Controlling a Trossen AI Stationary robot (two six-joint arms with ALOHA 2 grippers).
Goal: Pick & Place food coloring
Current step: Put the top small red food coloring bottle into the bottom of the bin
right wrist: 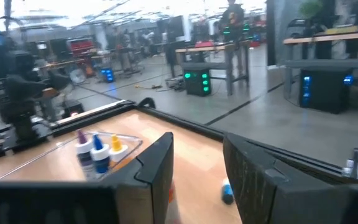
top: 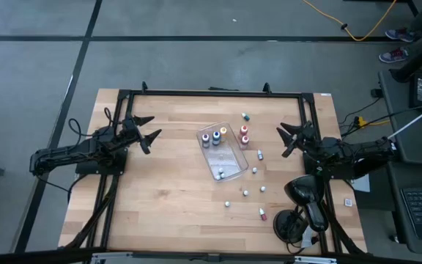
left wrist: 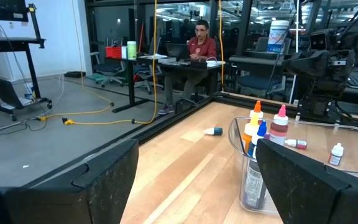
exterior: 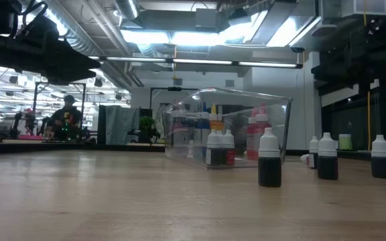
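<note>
A clear plastic tray (top: 226,155) lies at the table's middle. Three food coloring bottles (top: 215,136) stand inside at its far end, and two (top: 219,174) at its near end. Two red bottles (top: 245,136) stand just right of the tray, and one bottle (top: 246,116) lies on its side farther back. Several more (top: 245,193) stand scattered toward the near right. My left gripper (top: 149,130) hovers open left of the tray. My right gripper (top: 286,139) hovers right of it, its fingers apart with a narrower gap and nothing between them.
A black frame (top: 211,93) runs around the tabletop. A dark device with a cable (top: 305,202) sits at the near right corner. In the low view, dark bottles (exterior: 269,161) stand in front of the tray (exterior: 230,127). A person (left wrist: 201,43) sits at a desk beyond the table.
</note>
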